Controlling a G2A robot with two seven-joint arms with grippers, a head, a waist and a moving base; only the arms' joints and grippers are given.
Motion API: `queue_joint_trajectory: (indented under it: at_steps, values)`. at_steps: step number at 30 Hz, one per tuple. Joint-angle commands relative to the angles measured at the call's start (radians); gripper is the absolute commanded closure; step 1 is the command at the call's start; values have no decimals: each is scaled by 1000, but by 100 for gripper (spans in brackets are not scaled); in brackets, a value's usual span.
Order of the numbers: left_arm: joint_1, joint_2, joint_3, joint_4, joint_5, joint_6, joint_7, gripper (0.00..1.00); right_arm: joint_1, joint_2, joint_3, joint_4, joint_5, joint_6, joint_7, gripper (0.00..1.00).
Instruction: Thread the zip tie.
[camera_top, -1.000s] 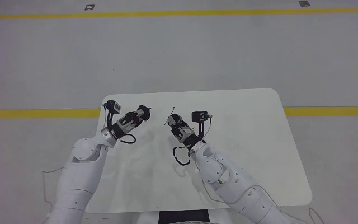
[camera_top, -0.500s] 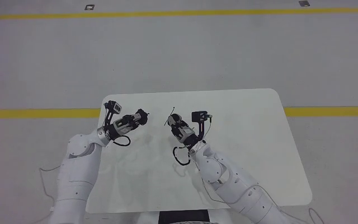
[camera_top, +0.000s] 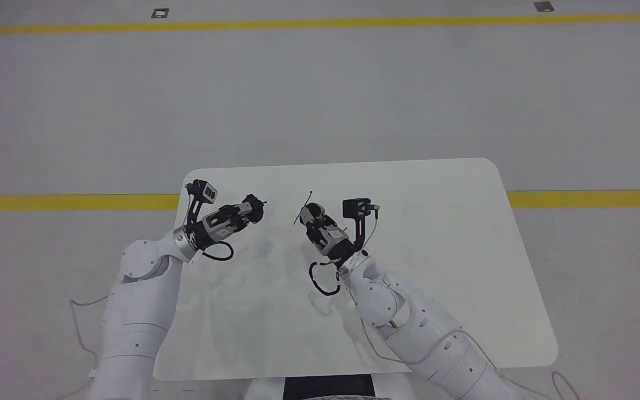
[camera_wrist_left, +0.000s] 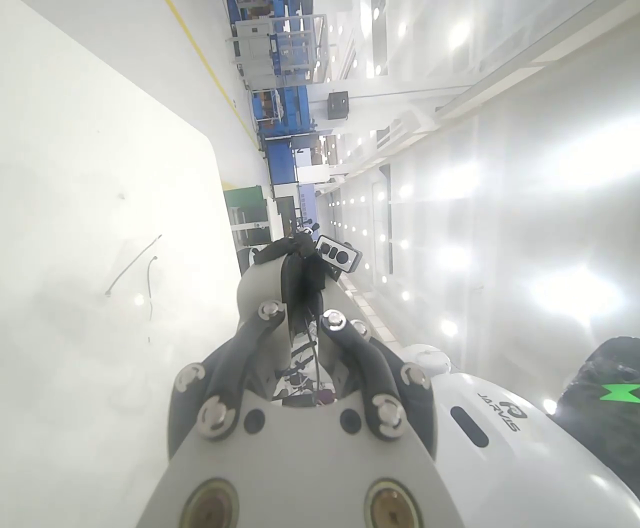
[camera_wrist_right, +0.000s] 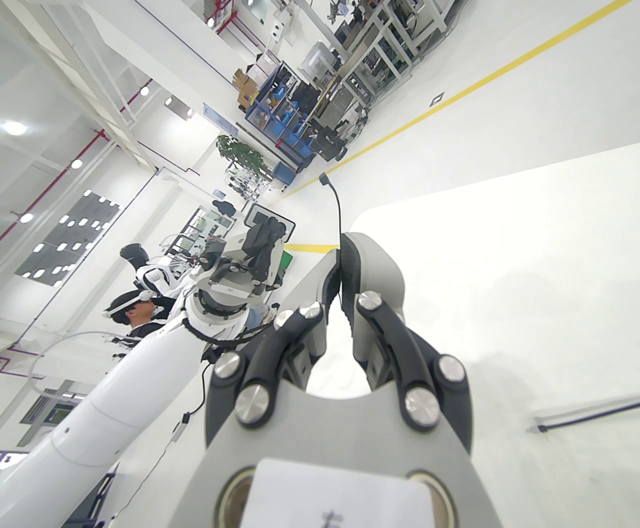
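Observation:
My right gripper (camera_wrist_right: 341, 245) is shut on a thin black zip tie (camera_wrist_right: 339, 205). The tie stands out past the fingertips, with its small head at the free end. In the top view this gripper (camera_top: 306, 212) hangs over the table's middle left with the tie (camera_top: 306, 199) pointing away from me. My left gripper (camera_top: 256, 205) hangs a short way to its left, facing it. In the left wrist view its fingers (camera_wrist_left: 295, 250) meet with a thin dark strand visible between them. The right wrist view shows the left gripper (camera_wrist_right: 262, 235) apart from the tie.
Both arms work over a white table (camera_top: 450, 220) with rounded corners. Thin dark lines (camera_wrist_left: 132, 265) lie on its surface below the grippers; I cannot tell whether they are shadows. A yellow floor line (camera_top: 580, 198) runs behind the table.
The left gripper drew back a little to the left, away from the right gripper, then held still. The right gripper and the tie have not moved.

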Motion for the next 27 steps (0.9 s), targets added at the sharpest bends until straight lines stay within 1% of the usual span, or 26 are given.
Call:
queue_joint_trajectory:
  at_steps: [1, 3, 5, 6, 10, 13, 16, 21, 22, 27]
  values:
    - [0, 0, 0, 0, 0, 0, 0, 100, 0, 0, 0, 0, 0, 0, 0, 100]
    - [0, 0, 0, 0, 0, 0, 0, 100, 0, 0, 0, 0, 0, 0, 0, 100]
    - [0, 0, 0, 0, 0, 0, 0, 100, -2, -3, 5, -24, 11, -19, -22, 100]
    - [0, 0, 0, 0, 0, 0, 0, 100, 1, -6, 3, -22, 7, -26, -24, 100]
    - [0, 0, 0, 0, 0, 0, 0, 100, 44, -25, -22, -12, -2, -32, -39, 100]
    - [0, 0, 0, 0, 0, 0, 0, 100, 84, -46, -54, 10, 1, -47, -42, 100]
    - [0, 0, 0, 0, 0, 0, 0, 100, 121, -67, -82, 49, 7, -60, -52, 100]
    - [0, 0, 0, 0, 0, 0, 0, 100, 177, -101, -107, 114, 18, -71, -86, 100]
    - [0, 0, 0, 0, 0, 0, 0, 100, 184, -105, -109, 121, 15, -74, -95, 100]
    - [0, 0, 0, 0, 0, 0, 0, 100, 184, -105, -109, 121, 15, -74, -95, 100]
